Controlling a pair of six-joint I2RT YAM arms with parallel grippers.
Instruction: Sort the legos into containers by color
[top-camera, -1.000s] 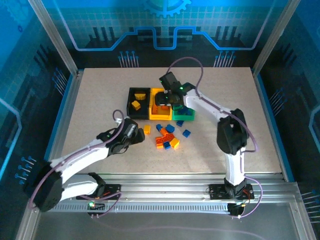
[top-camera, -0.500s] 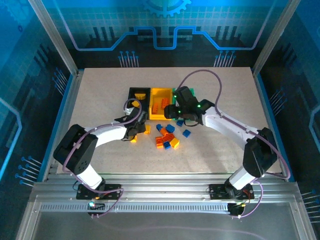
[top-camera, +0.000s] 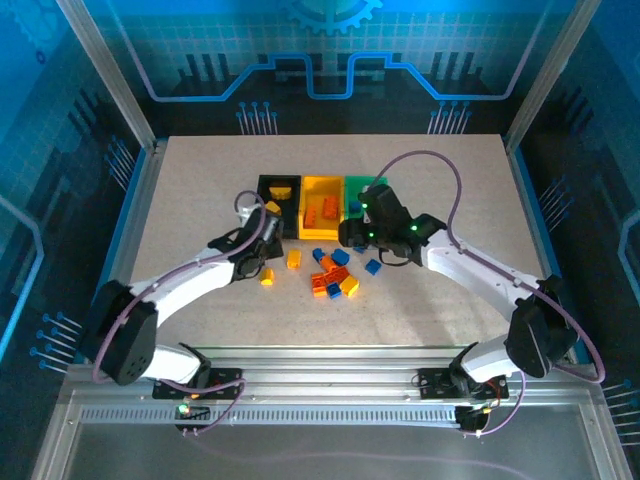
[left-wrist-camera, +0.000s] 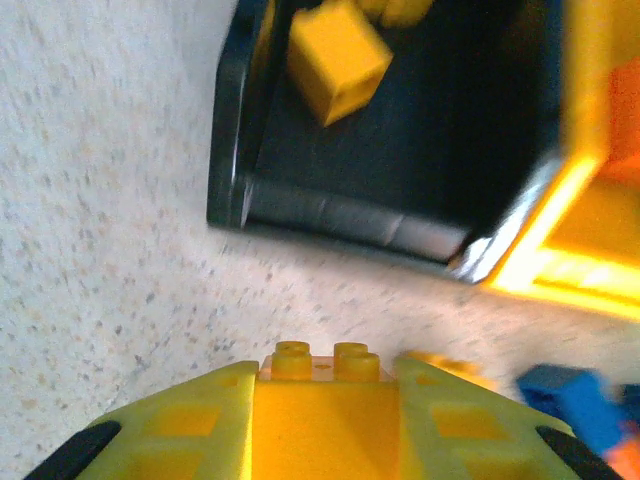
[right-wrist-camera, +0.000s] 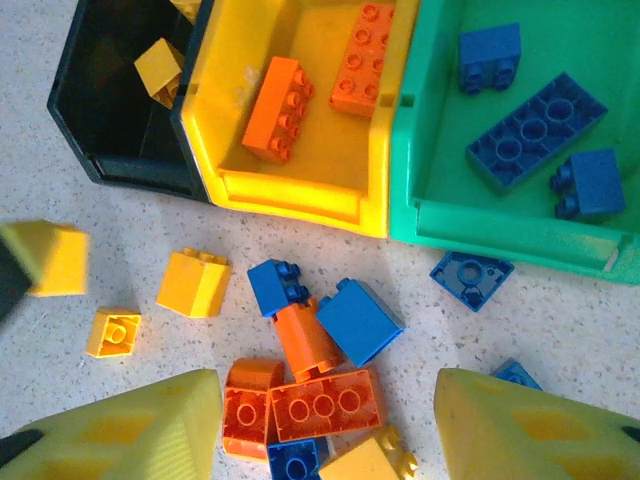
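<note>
My left gripper (left-wrist-camera: 322, 415) is shut on a yellow lego (left-wrist-camera: 320, 395), studs forward, just in front of the black container (left-wrist-camera: 400, 150), which holds a yellow brick (left-wrist-camera: 337, 45). In the top view the left gripper (top-camera: 263, 238) sits at that bin's near left corner. My right gripper (right-wrist-camera: 325, 435) hangs open above a loose pile of orange (right-wrist-camera: 322, 403), blue (right-wrist-camera: 358, 320) and yellow (right-wrist-camera: 195, 283) legos. The yellow container (right-wrist-camera: 300, 195) holds two orange bricks (right-wrist-camera: 277, 108). Blue bricks (right-wrist-camera: 535, 130) lie in the green container (right-wrist-camera: 440, 215).
The three bins (top-camera: 320, 205) stand in a row mid-table, with the pile (top-camera: 335, 275) just in front. Loose yellow bricks (top-camera: 293, 259) lie left of the pile and a blue one (top-camera: 372, 266) to its right. A blue brick (right-wrist-camera: 470, 277) lies by the green bin's front.
My left gripper closed on a yellow lego and moved up toward the black bin. My right gripper pulled back from over the bins to above the pile.
</note>
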